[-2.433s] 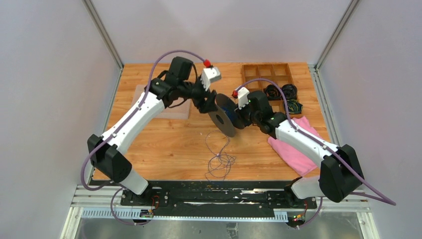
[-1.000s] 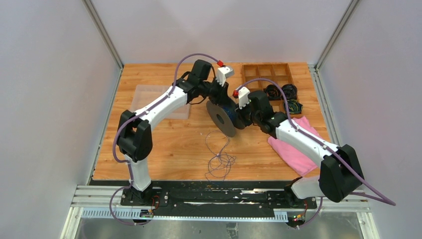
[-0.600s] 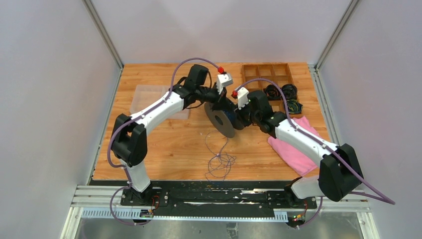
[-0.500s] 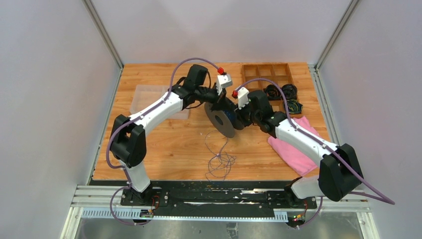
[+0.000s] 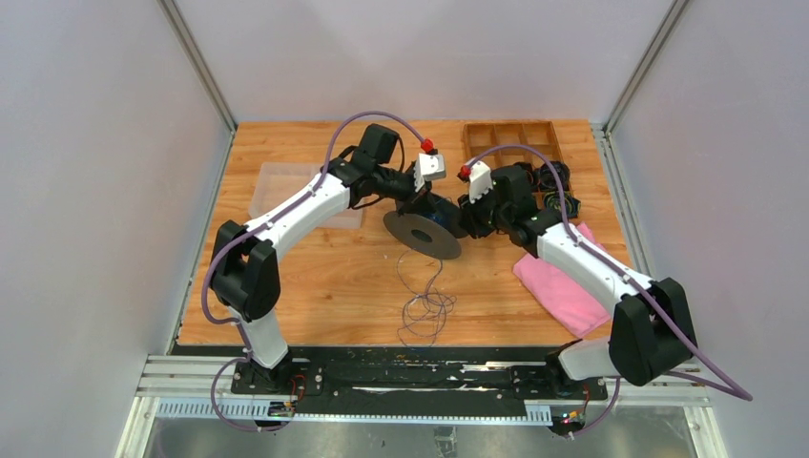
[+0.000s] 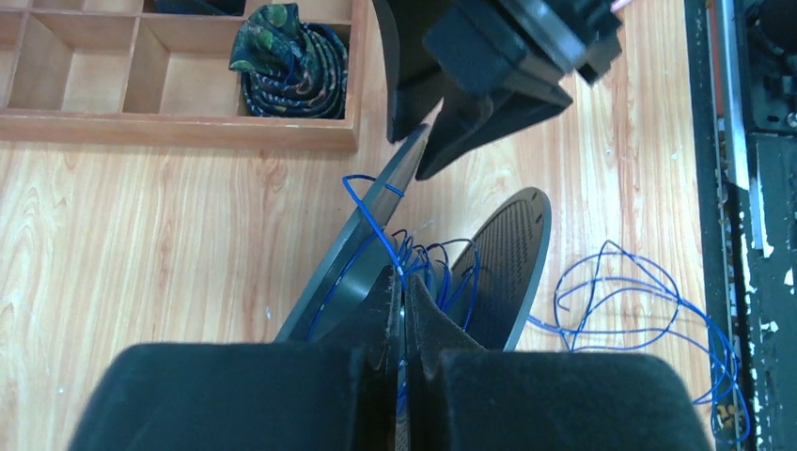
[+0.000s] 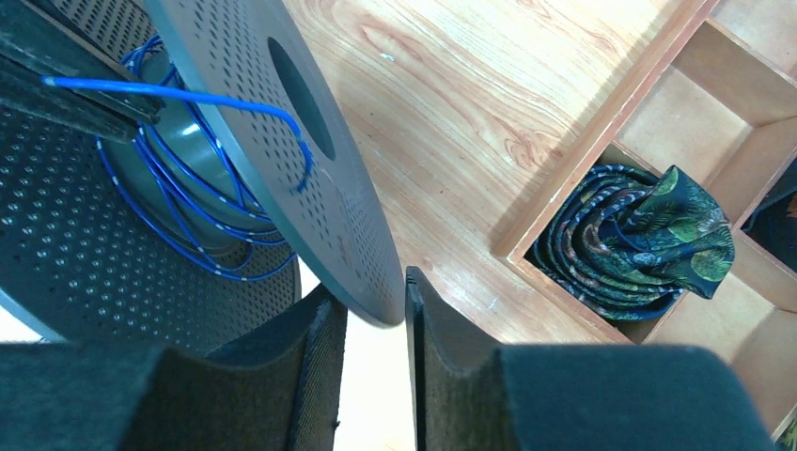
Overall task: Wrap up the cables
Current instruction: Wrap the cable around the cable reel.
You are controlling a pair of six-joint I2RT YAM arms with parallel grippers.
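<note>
White walls box in the wooden tabletop [image 5: 315, 277], and both arms meet over its far middle at a dark perforated spool [image 5: 425, 235], which sits tilted with one flange low. The left gripper [image 6: 404, 287] is pinched fully closed on the cable [image 5: 424, 305], a thin blue strand, just inside the spool between its flanges. The right gripper [image 7: 373, 289] stands part open. Its jaws straddle the rim of one flange with a gap on either side, so it clamps nothing.

A few turns are wound on the hub. From there the strand runs toward the near edge and ends in a loose heap of loops, well apart from both grippers. The left arm looks the better placed to guide more wire on.

Open room lies to the left and toward the near edge. The compartment tray [image 5: 510, 126] stands close behind the right gripper, and a pink cloth [image 5: 558, 301] lies under that arm.
</note>
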